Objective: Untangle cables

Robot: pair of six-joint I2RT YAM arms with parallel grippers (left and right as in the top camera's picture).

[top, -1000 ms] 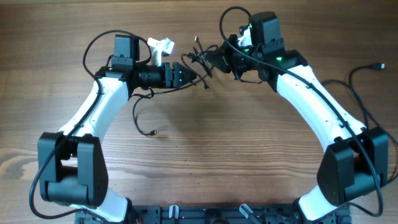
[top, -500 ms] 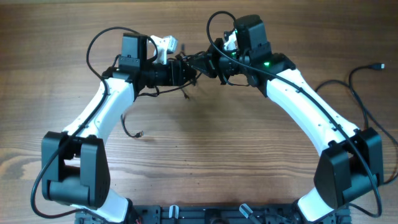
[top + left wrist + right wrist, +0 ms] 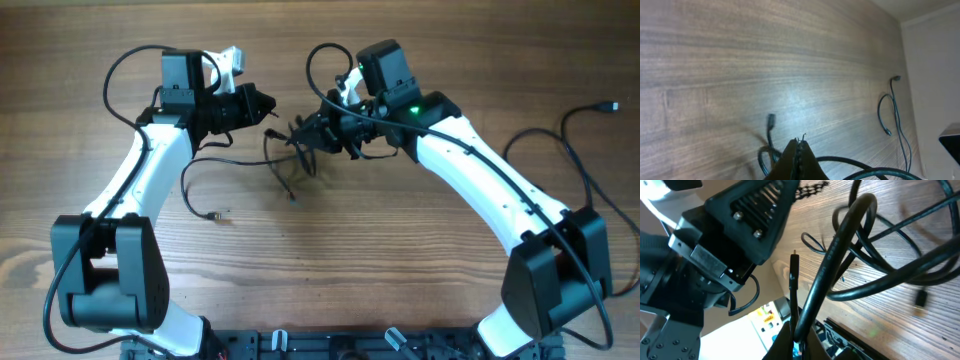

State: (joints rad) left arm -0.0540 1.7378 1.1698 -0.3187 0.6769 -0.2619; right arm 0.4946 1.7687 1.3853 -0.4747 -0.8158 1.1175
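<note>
- Left gripper (image 3: pixel 798 146): fingers pressed flat together. I cannot tell whether any strand is caught between them. The tip points toward the tangle.
- Right gripper (image 3: pixel 794 339): pinching one black cord of the cables (image 3: pixel 292 148). The cord rises straight out from between the fingertips.
- The tangle sits between the two grippers, nearer the right one, at the far middle of the table (image 3: pixel 400 260).
- One strand trails left under the left arm and ends in a small plug (image 3: pixel 217 213) lying on the wood.
- Loose cord (image 3: pixel 575 130): well apart, near the right edge.
</note>
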